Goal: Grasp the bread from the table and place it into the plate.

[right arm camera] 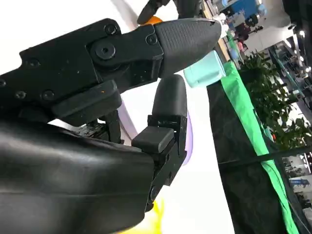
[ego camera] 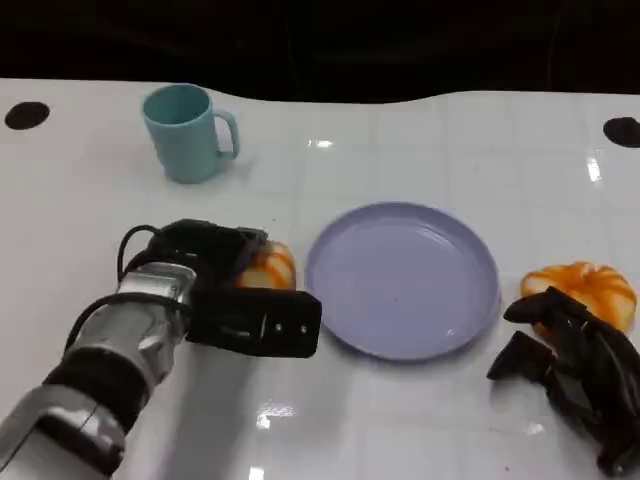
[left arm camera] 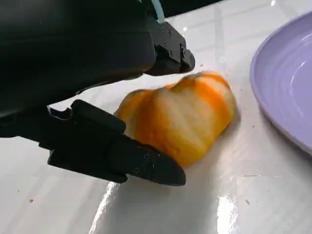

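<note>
The left hand [ego camera: 235, 290] lies low on the white tabletop [ego camera: 400, 420], just left of the purple plate [ego camera: 403, 280]. Its black fingers [left arm camera: 122, 158] sit on both sides of a piece of orange and white bread [left arm camera: 183, 114]. One finger lies along the near side of the bread and the black shell is over the far side. The fingers are still open around the bread and do not hold it yet. The bread is on the tabletop, very near the plate's left rim but not on the plate. In the head view the hand hides most of this bread, and just a small orange bit peeks out.

A second piece of bread [ego camera: 585, 290] lies to the right of the plate, near the right edge of the picture. The right hand [ego camera: 575, 375] rests just in front of it, fingers bent and a little apart, with nothing in them. One fingertip is close to that bread; I cannot tell if it touches.

A blue cup [ego camera: 185, 130] stands upright far back on the left, well apart from the plate. There is open white tabletop between the cup and the plate, and in front of the plate too.
</note>
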You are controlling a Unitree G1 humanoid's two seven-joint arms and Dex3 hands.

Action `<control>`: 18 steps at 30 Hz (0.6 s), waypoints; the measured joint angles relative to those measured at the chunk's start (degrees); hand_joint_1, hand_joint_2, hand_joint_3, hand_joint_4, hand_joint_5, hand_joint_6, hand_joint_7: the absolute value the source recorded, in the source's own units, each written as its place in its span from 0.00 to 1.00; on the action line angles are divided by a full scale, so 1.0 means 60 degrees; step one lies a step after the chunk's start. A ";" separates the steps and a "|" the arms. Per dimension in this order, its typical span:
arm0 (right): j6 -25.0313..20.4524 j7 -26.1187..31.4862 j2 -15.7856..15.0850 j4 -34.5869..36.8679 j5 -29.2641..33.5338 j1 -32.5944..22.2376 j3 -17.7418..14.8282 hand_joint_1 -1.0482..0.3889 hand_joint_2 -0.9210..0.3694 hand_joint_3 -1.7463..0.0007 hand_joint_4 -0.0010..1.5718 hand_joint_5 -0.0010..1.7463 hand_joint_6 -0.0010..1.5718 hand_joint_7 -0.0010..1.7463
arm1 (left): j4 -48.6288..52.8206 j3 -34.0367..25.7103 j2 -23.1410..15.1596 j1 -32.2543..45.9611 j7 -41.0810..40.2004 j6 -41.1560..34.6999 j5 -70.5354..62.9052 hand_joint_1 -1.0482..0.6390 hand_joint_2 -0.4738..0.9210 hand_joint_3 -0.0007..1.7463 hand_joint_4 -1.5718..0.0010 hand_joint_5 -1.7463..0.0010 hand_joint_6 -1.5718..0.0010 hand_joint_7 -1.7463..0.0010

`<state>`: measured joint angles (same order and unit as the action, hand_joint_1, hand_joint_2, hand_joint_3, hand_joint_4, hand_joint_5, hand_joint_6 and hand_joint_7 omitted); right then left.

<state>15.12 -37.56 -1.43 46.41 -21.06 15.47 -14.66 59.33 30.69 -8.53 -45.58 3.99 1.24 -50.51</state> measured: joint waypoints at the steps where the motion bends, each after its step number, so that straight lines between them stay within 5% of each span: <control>1: 0.0000 0.0010 0.0000 -0.0016 0.0002 -0.0011 0.0000 0.35 0.00 0.89 0.42 0.89 0.39 0.70 | 0.0346 0.0074 0.0085 -0.0147 -0.0068 0.0106 0.0076 0.25 0.96 0.00 0.89 0.96 0.86 0.99; 8: 0.0093 0.0011 -0.0001 -0.0030 0.0080 -0.0047 0.0011 0.36 0.00 0.87 0.42 0.89 0.40 0.70 | 0.1575 0.0254 0.0369 -0.0624 -0.0532 0.0474 0.0523 0.30 1.00 0.01 0.83 0.94 0.82 0.98; 9: 0.0106 0.0010 -0.0001 -0.0027 0.0089 -0.0051 0.0010 0.36 0.00 0.87 0.42 0.90 0.39 0.71 | 0.1646 0.0284 0.0379 -0.0657 -0.0577 0.0501 0.0560 0.35 1.00 0.01 0.75 0.91 0.75 0.96; 11: 0.0109 0.0007 0.0000 -0.0026 0.0100 -0.0053 0.0008 0.35 0.00 0.87 0.42 0.90 0.38 0.72 | 0.1795 0.0183 0.0395 -0.0676 -0.0703 0.0615 0.0816 0.41 1.00 0.02 0.62 0.60 0.54 0.95; 13: 0.0097 -0.0003 0.0000 -0.0024 0.0093 -0.0053 -0.0002 0.35 0.00 0.87 0.42 0.90 0.38 0.72 | 0.1930 0.0072 0.0398 -0.0678 -0.1087 0.0763 0.1025 0.43 1.00 0.02 0.59 0.46 0.46 0.96; 15: 0.0055 -0.0029 0.0000 -0.0031 0.0057 -0.0052 -0.0008 0.35 0.00 0.89 0.41 0.90 0.38 0.72 | 0.2007 0.0069 0.0405 -0.0677 -0.1506 0.0855 0.1042 0.45 1.00 0.12 0.56 0.10 0.52 0.39; 18: -0.0113 -0.0041 -0.0002 -0.0108 0.0008 -0.0053 -0.0016 0.35 0.00 0.89 0.40 0.90 0.38 0.72 | 0.2129 0.0067 0.0411 -0.0653 -0.2416 0.1054 0.1053 0.47 1.00 0.25 0.55 0.01 0.64 0.10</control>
<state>14.43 -37.80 -1.44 45.76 -21.01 15.15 -14.75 72.11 31.10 -6.06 -49.50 -10.50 7.56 -44.20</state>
